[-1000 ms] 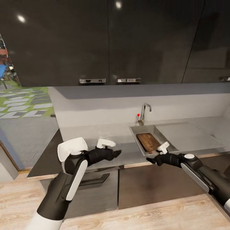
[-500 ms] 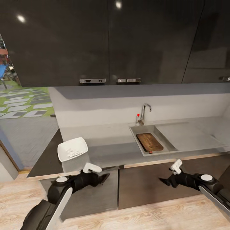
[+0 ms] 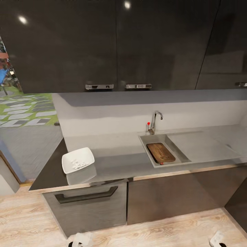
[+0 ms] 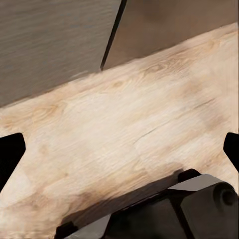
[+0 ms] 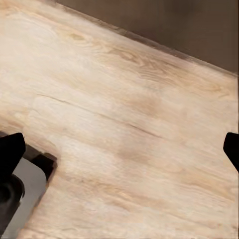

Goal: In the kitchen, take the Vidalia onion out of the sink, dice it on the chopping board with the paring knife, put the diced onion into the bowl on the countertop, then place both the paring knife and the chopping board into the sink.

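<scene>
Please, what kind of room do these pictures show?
A kitchen, most likely: a grey steel sink with a chrome tap sits in a long grey countertop, under glossy black upper cabinets. A white square bowl stands on the countertop.

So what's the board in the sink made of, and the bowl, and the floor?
The board looks like dark wood, with visible grain. The bowl looks like glossy white ceramic, maybe plastic. The floor looks like pale wood planks with grain lines. The sink looks like dull grey steel.
</scene>
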{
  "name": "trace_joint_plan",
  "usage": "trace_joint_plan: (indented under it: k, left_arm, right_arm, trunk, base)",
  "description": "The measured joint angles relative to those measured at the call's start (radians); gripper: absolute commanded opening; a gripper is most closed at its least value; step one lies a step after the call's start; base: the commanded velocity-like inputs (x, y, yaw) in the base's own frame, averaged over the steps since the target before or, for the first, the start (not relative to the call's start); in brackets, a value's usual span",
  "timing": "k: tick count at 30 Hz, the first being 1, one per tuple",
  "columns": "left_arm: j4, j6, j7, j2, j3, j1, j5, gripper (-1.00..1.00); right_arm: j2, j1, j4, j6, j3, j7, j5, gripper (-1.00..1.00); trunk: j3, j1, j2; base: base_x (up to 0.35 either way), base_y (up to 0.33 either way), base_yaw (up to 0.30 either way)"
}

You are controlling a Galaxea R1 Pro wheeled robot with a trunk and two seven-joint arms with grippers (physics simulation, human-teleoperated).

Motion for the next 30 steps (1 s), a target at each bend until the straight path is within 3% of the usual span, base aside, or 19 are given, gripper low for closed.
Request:
trace_joint_plan:
  k: [1,5,6,7,8,9,12,14,16,20,21,26,28,30]
  left_arm:
    - [0.087,-0.059,0.000,0.000,0.000,0.002,0.000,1.00]
    - [0.241,-0.094,-0.002,-0.007,0.002,0.003,0.002,1.00]
    - [0.322,-0.108,-0.002,-0.021,0.007,0.004,0.001,1.00]
    - [0.356,-0.114,-0.002,-0.026,0.011,0.003,0.002,1.00]
    - [0.439,-0.135,-0.002,-0.037,0.039,0.004,0.001,1.00]
    - [0.579,-0.176,-0.003,-0.046,0.120,0.004,-0.001,1.00]
    - [0.720,-0.203,0.002,-0.051,0.169,0.003,-0.001,1.00]
    - [0.765,-0.206,0.017,-0.054,0.180,0.003,-0.001,1.00]
    - [0.874,-0.204,0.070,-0.060,0.189,0.003,-0.004,1.00]
    - [1.003,-0.206,0.129,-0.077,0.192,0.003,-0.004,1.00]
    - [1.069,-0.207,0.144,-0.096,0.191,0.003,-0.004,1.00]
    - [1.137,-0.227,0.150,-0.133,0.192,0.002,-0.004,1.00]
    - [1.146,-0.314,0.155,-0.143,0.195,0.002,-0.004,1.00]
    - [1.144,-0.335,0.158,-0.141,0.196,0.002,-0.004,1.00]
  right_arm:
    - [0.054,0.002,0.137,-0.034,0.013,-0.001,-0.013,1.00]
    - [0.167,0.000,0.398,-0.065,0.018,-0.004,-0.025,1.00]
    - [0.226,0.000,0.518,-0.072,0.017,-0.008,-0.028,1.00]
    - [0.247,0.000,0.562,-0.074,0.013,-0.013,-0.028,1.00]
    - [0.293,-0.001,0.660,-0.077,0.001,-0.048,-0.031,1.00]
    - [0.348,0.000,0.750,-0.074,-0.047,-0.171,-0.036,1.00]
    - [0.396,0.011,0.792,-0.071,-0.082,-0.289,-0.044,1.00]
    - [0.424,0.030,0.802,-0.070,-0.091,-0.331,-0.045,1.00]
    - [0.472,0.066,0.810,-0.062,-0.116,-0.390,-0.056,1.00]
    - [0.555,0.103,0.815,0.003,-0.172,-0.502,-0.125,1.00]
    - [0.603,0.135,0.816,0.047,-0.192,-0.540,-0.164,1.00]
    - [0.637,0.182,0.815,0.056,-0.194,-0.552,-0.180,1.00]
    - [0.642,0.193,0.814,0.057,-0.194,-0.555,-0.182,1.00]
    - [0.643,0.194,0.813,0.053,-0.193,-0.555,-0.183,1.00]
  trunk:
    - [0.000,0.000,0.000]
    - [0.000,0.000,0.000]
    - [0.000,0.000,0.000]
    - [0.000,0.000,0.000]
    - [0.000,0.000,0.000]
    - [0.000,0.000,0.000]
    - [0.000,0.000,0.000]
    - [0.000,0.000,0.000]
    - [0.000,0.000,0.000]
    - [0.000,0.000,0.000]
    - [0.000,0.000,0.000]
    - [0.000,0.000,0.000]
    - [0.000,0.000,0.000]
    - [0.000,0.000,0.000]
  base:
    - [0.000,0.000,0.000]
    - [0.000,0.000,0.000]
    - [0.000,0.000,0.000]
    - [0.000,0.000,0.000]
    - [0.000,0.000,0.000]
    - [0.000,0.000,0.000]
    - [0.000,0.000,0.000]
    - [0.000,0.000,0.000]
    - [0.000,0.000,0.000]
    - [0.000,0.000,0.000]
    - [0.000,0.000,0.000]
    - [0.000,0.000,0.000]
    - [0.000,0.000,0.000]
    - [0.000,0.000,0.000]
